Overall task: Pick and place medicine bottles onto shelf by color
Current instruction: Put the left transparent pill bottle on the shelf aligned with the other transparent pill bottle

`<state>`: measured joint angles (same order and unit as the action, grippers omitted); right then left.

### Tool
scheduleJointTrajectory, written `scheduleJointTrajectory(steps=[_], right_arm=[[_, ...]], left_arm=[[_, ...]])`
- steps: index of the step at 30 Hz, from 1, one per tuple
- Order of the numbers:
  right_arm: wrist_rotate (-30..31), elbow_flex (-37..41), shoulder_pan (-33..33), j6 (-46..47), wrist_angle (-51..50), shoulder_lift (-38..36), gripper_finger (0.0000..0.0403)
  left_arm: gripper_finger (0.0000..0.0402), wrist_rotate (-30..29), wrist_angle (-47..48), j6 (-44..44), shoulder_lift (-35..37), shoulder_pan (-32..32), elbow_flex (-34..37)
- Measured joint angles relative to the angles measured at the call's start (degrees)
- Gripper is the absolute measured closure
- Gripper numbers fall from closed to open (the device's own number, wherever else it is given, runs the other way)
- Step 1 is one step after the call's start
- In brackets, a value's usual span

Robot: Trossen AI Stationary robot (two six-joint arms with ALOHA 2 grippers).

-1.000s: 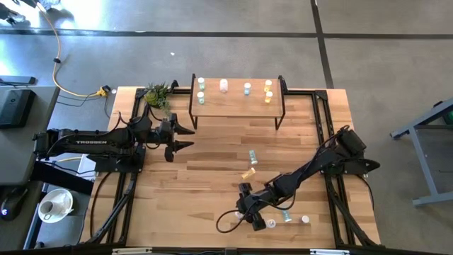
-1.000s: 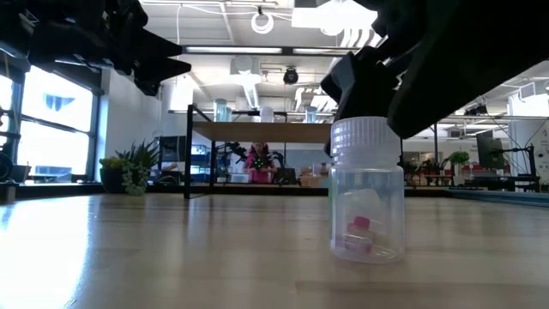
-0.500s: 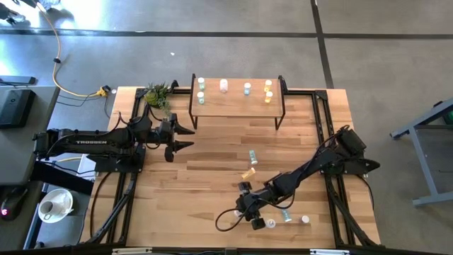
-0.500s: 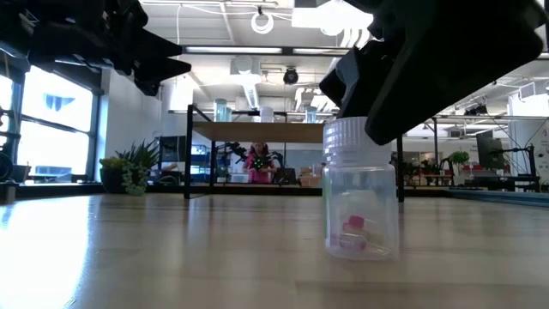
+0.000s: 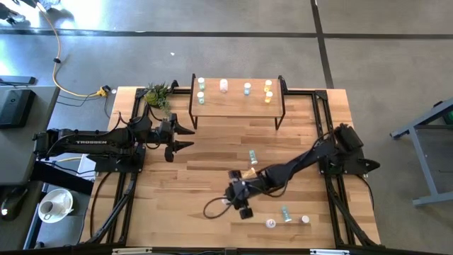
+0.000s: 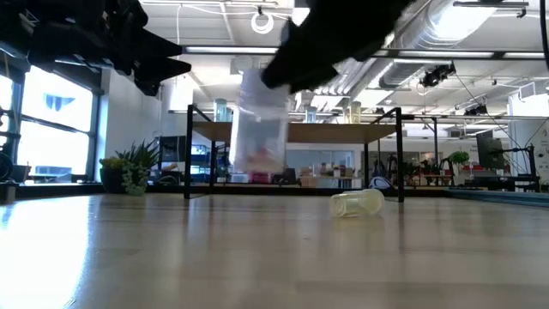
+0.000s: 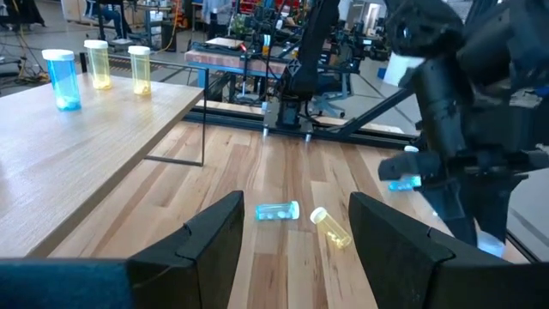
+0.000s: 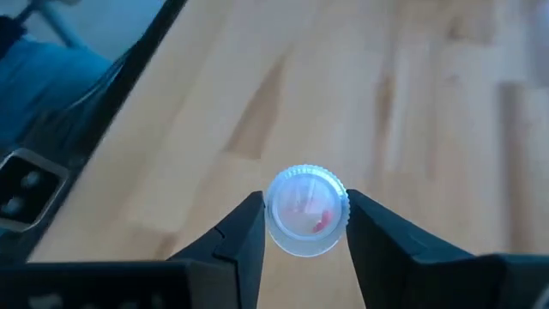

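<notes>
The right gripper [image 8: 304,225] has its jaws closed on a clear white-capped medicine bottle [image 8: 306,211] with pinkish contents, lifted off the surface [image 5: 198,191] near its middle. The left gripper [image 5: 185,137] hangs with jaws apart and empty, near the shelf [image 5: 233,103], where six bottles stand.

Slatted table [image 5: 212,184] — shelf [image 5: 237,105], plant [image 5: 157,94], loose bottles [image 5: 253,156] lying, standing.

Bright, even daylight; motion blur on the lifted bottle [image 6: 262,129], backlit dark arms, soft wrist backgrounds.
</notes>
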<state>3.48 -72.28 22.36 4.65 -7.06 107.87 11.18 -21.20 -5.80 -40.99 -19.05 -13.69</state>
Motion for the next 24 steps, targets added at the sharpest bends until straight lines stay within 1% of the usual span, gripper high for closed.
scheduleJointTrajectory(steps=[11,17,24], right_arm=[[4.1,-11.3,-9.6,-6.8,-11.1,0.0,0.0274],[7.8,-18.5,-14.5,-9.6,-18.2,0.0,0.0274],[8.3,-25.1,-19.2,-11.1,-23.4,-0.1,0.0274]], left_arm=[[0.0202,0.0,0.5,0.0,0.0,0.0,0.0],[0.0202,0.0,0.5,0.0,0.0,0.0,0.0],[0.0202,0.0,0.6,0.0,0.0,0.0,0.0]])
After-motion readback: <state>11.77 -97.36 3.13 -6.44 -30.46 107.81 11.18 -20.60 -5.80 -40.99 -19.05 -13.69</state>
